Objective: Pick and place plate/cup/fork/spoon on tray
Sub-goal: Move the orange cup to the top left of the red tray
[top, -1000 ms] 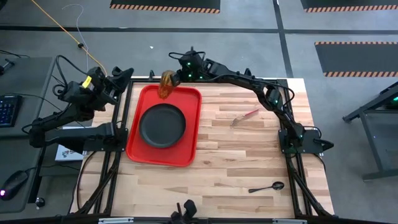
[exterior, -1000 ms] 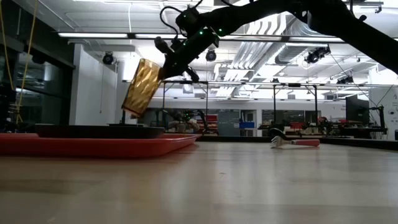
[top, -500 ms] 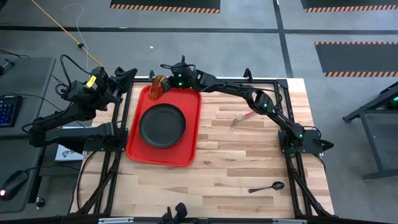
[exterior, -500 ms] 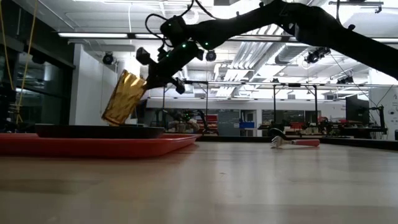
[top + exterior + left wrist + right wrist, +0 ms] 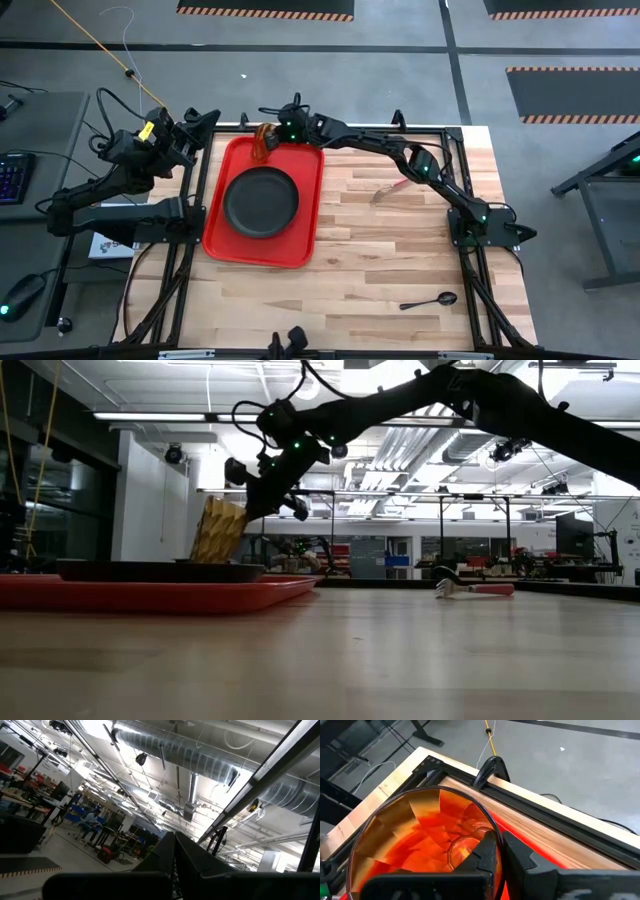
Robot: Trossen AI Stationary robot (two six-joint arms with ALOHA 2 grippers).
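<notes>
Now the right gripper [image 5: 272,137] is over the middle of the tray's far edge, with its fingers pinched on the rim of the cup [image 5: 218,531]: the right wrist view shows one finger inside the mouth and one outside. The cup hangs nearly upright, slightly tilted, mouth up toward the gripper. Whether its base has met the tray floor is the open question: from table height the plate [image 5: 261,199] and the tray's raised edge cover the cup's bottom, and from above the gripper sits over much of it. The relation to watch is cup against plate. The plate fills the middle of the tray, and the cup comes down just beyond its far rim, in the narrow strip of red left along that edge, so the release probably wants a straight drop with no drift toward the plate. The fork [image 5: 393,187] lies on the desk toward the far right, its long axis slanted, and the spoon [image 5: 430,300] near the right front corner; both are closer to the right arm. The left gripper [image 5: 198,122] waits off the desk's far left corner, its fingers shut.
</notes>
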